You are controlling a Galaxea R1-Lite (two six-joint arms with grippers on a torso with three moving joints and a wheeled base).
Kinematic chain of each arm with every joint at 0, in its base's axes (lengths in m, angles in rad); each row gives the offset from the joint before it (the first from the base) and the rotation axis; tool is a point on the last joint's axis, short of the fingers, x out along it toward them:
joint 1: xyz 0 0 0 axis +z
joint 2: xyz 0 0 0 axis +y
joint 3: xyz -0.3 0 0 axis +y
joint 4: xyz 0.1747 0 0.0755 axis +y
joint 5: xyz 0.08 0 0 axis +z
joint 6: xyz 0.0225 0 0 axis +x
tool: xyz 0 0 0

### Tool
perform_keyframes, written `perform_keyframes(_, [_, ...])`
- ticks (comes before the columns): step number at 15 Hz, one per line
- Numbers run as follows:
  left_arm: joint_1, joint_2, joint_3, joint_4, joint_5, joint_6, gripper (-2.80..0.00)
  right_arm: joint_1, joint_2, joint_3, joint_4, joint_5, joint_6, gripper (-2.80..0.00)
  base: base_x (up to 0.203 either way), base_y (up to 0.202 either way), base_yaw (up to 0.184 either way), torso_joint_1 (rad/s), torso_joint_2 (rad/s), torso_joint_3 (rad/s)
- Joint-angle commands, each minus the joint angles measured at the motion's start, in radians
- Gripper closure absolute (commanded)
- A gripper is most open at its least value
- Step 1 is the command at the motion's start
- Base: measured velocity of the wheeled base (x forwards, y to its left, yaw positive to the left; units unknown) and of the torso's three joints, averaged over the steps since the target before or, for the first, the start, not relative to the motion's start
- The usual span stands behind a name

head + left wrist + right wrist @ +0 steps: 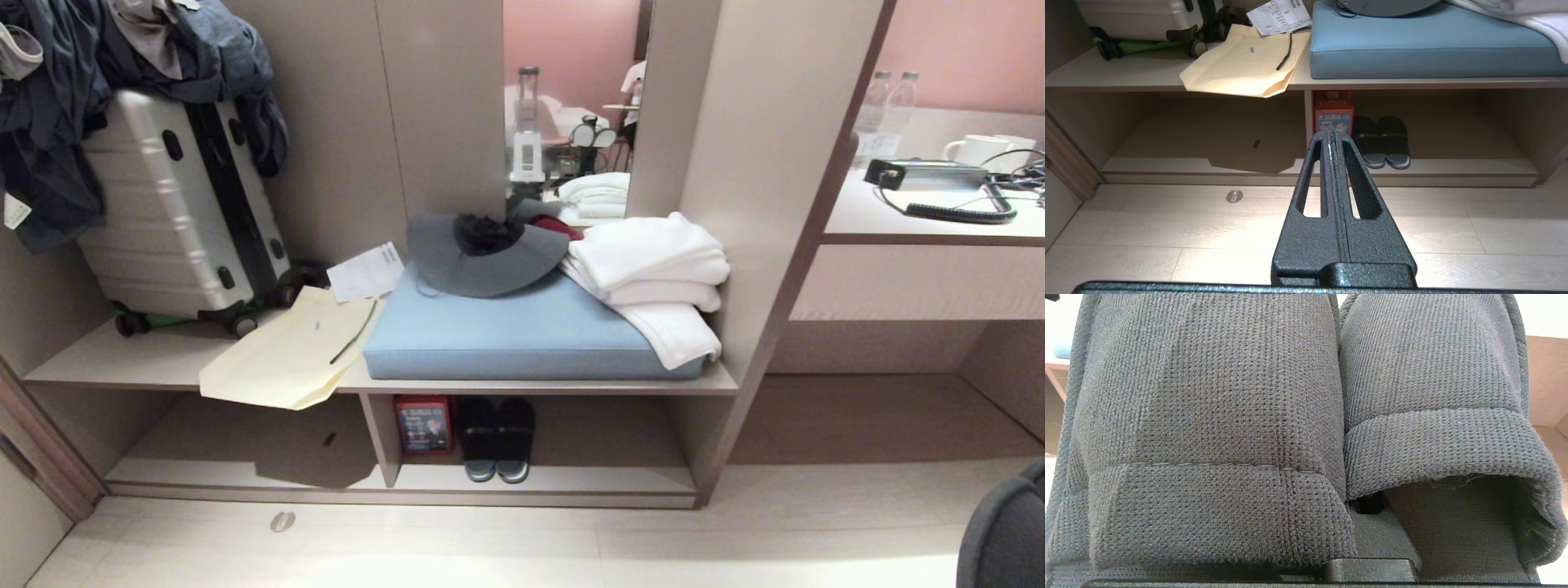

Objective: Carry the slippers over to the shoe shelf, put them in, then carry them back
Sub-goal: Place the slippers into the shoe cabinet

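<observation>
View toward the shelf (571,478), with the slippers (1208,416) not yet in it: they hung at the robot's right, well apart from the shelf, draped over the right tool (1372,539). That tool was closed, apparently pinching the soft knit pair, though its fingertips lay hidden beneath the fabric. The left tool (1331,132) was closed and empty, pointing over the floor toward the shelf's divider. Several hazards could be judged from this arrangement. A narrow pinch on limp fabric might let one slipper slide free during the carry. The slippers filled the right wrist view, so insertion would probably rely on the head and left wrist views. The right compartment already held another pair (495,437) and a red box (423,425) beside the divider; a careless entry could push these or stack the slippers on top. The opening was low beneath the table (122,359), so a high approach could strike its front edge, and a bag (286,359) overhung the left compartment.
</observation>
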Motion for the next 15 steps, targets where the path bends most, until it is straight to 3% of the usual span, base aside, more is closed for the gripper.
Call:
perform_keyframes(1, [0.000,0.000,0.000,0.000,0.000,0.000,0.00,0.000,0.001,0.000,0.000,0.000,-0.001,0.00,0.000,0.000,0.000,0.000,0.00,0.000])
perform_keyframes(7, [0.000,0.000,-0.002,0.004,0.001,0.004,0.00,0.000,0.001,0.000,0.000,0.001,-0.001,0.00,0.000,0.000,0.000,0.001,0.00,-0.017])
perform_keyframes(15, [0.000,0.000,-0.002,0.004,0.001,0.003,0.00,0.000,0.001,0.000,0.000,0.000,-0.001,0.00,0.000,0.000,0.000,0.001,0.00,-0.186])
